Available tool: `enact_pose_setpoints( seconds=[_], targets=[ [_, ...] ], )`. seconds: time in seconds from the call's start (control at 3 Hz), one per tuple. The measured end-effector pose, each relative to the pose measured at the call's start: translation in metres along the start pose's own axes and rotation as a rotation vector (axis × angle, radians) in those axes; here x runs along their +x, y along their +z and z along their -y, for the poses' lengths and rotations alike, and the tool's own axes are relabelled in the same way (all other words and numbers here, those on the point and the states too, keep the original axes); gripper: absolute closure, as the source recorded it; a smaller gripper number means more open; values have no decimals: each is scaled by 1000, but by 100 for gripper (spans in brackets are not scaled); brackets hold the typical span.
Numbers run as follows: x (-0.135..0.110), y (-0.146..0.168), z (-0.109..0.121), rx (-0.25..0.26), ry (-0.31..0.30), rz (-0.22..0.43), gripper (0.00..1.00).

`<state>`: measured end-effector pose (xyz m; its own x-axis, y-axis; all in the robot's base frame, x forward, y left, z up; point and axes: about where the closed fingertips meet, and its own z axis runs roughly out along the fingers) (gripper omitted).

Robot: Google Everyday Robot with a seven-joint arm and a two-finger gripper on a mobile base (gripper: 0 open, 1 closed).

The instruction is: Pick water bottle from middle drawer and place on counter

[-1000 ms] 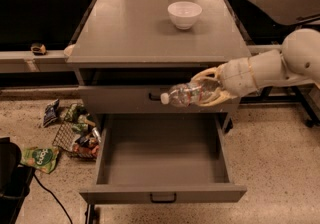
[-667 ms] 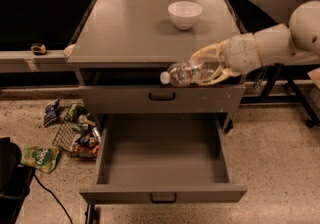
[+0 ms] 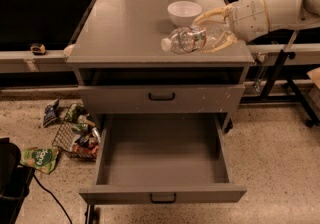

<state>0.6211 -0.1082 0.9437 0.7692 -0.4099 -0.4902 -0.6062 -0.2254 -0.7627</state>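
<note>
The water bottle (image 3: 187,39) is clear with a white cap and a reddish label band. It lies sideways, cap to the left, just over the front right part of the counter (image 3: 130,28). My gripper (image 3: 216,30) reaches in from the right and is shut on the bottle's base end. The bottle does not touch the counter. The middle drawer (image 3: 162,155) is pulled wide open below and holds nothing that I can see.
A white bowl (image 3: 184,12) stands on the counter just behind the bottle. The upper drawer front (image 3: 161,99) is closed. Snack bags and a wire basket (image 3: 75,135) lie on the floor to the left. Dark side tables flank the cabinet.
My gripper has lifted the bottle from in front of the upper drawer up and back over the counter's front right part.
</note>
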Motion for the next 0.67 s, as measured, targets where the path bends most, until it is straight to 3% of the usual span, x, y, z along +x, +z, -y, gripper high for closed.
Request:
enact_pose_setpoints(
  seconds=[0.33, 0.67],
  targets=[
    [0, 0, 0, 1, 0, 0, 100],
    [15, 19, 16, 14, 35, 4, 100]
  ],
)
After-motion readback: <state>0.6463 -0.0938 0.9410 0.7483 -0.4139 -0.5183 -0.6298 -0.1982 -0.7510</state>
